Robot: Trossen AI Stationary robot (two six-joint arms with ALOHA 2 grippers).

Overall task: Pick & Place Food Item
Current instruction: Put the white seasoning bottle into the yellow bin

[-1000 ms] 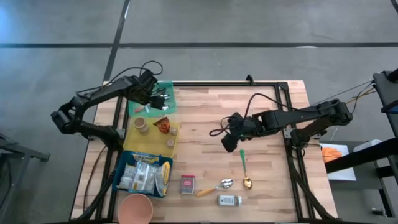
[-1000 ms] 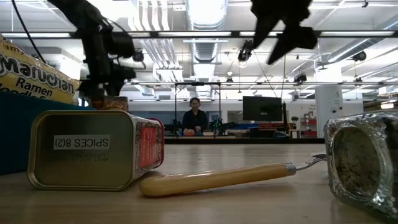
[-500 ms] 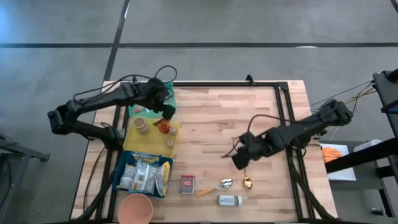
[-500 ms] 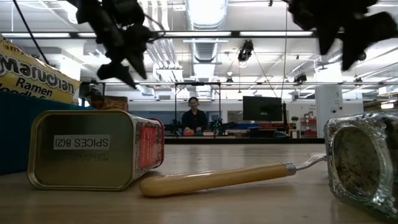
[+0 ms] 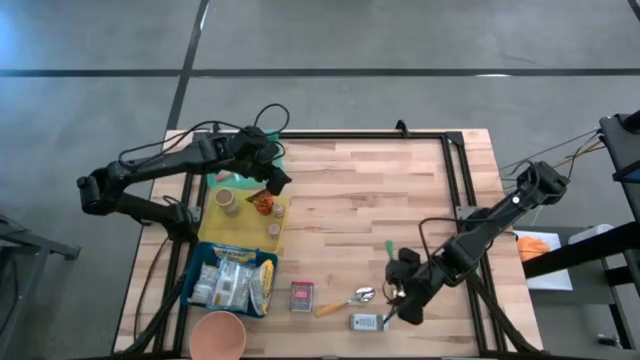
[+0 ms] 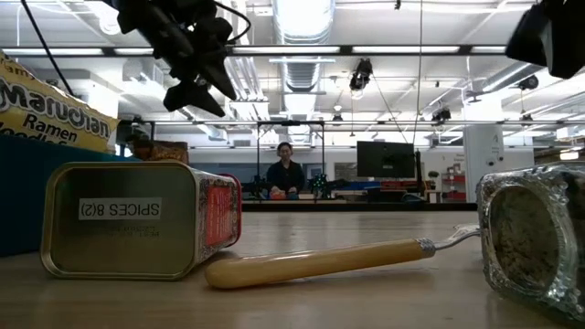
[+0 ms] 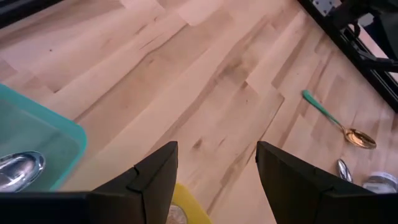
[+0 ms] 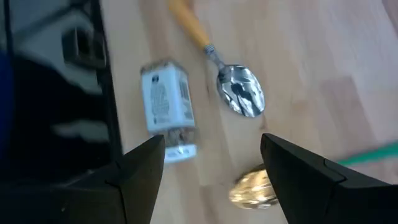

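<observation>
A small glass jar (image 5: 368, 322) lies on its side near the table's front edge, beside a yellow-handled spoon (image 5: 345, 301) and a red spice tin (image 5: 302, 296). My right gripper (image 5: 399, 308) hangs open just above and to the right of the jar (image 8: 165, 107), touching nothing. Small food pieces (image 5: 262, 203) rest on a yellow board (image 5: 285, 207) at the left. My left gripper (image 5: 278, 183) hovers open and empty over that board's far right corner; bare wood shows between its fingers (image 7: 155, 177).
A blue bin with ramen packs (image 5: 232, 280) and a pink cup (image 5: 218, 338) stand at the near left. A teal tray (image 5: 272, 150) lies at the far left. A green-handled gold spoon (image 5: 393, 270) lies by my right gripper. The table's middle (image 5: 360, 190) is bare wood.
My right gripper has swung from the table's middle toward the near edge, sinking and rolling, to hang over the jar and spoons. My left gripper has gone from the teal tray toward the table's right and a little up, turning as it went. Both have stayed open.
</observation>
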